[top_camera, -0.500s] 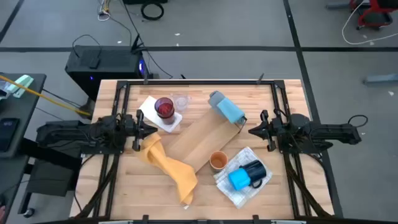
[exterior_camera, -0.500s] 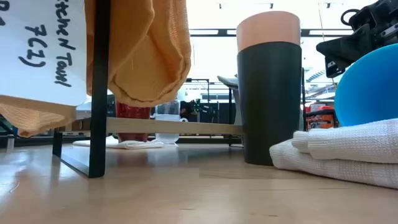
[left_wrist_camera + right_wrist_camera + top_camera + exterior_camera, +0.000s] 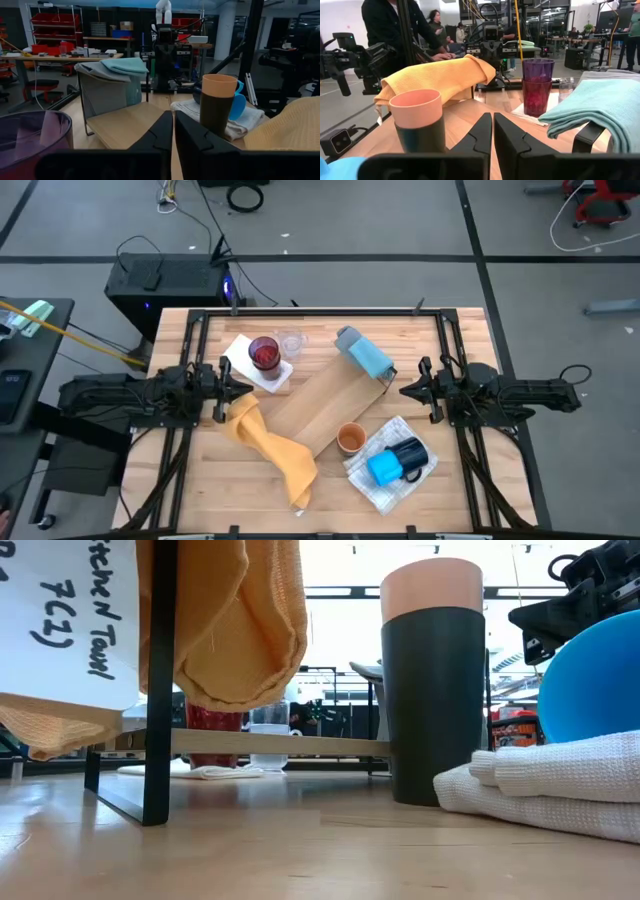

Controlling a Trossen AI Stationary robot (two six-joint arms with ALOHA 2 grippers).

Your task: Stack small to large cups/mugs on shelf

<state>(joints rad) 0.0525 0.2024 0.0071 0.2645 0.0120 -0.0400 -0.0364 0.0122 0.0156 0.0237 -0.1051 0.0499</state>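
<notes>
High view: the cups sit in two clusters either side of the wooden shelf (image 3: 325, 405), which lies diagonally across the middle of the table (image 3: 470, 510). Toward the far-left side, a purple cup nested in a red-tinted cup (image 3: 264, 353) stands on a white napkin (image 3: 243, 350), with a clear cup (image 3: 290, 341) just beside it. On the near-right side, an orange cup set in a black cup (image 3: 351, 438) stands just beside a white folded towel (image 3: 372, 485), on which a bright blue mug (image 3: 386, 469) and a dark navy mug (image 3: 410, 452) rest touching each other. No cup is on the shelf yet, so the task looks barely begun.

The shelf itself is crowded: a yellow cloth (image 3: 272, 442) drapes over its near-left end and a blue-grey folded cloth (image 3: 364, 354) sits on its far-right end. A cup set down on either cloth would likely tip.

The left gripper (image 3: 228, 386) hangs by the yellow cloth and the right gripper (image 3: 408, 390) by the shelf's far-right end; both have their fingers pinched together with nothing between them, as each wrist view shows. Reaching in with fingers shut would shove a cup over rather than grasp it. The mugs lie on soft towel, so a push could roll them, and the clear cup, close to the nested pair, could be knocked when its neighbour is lifted.
</notes>
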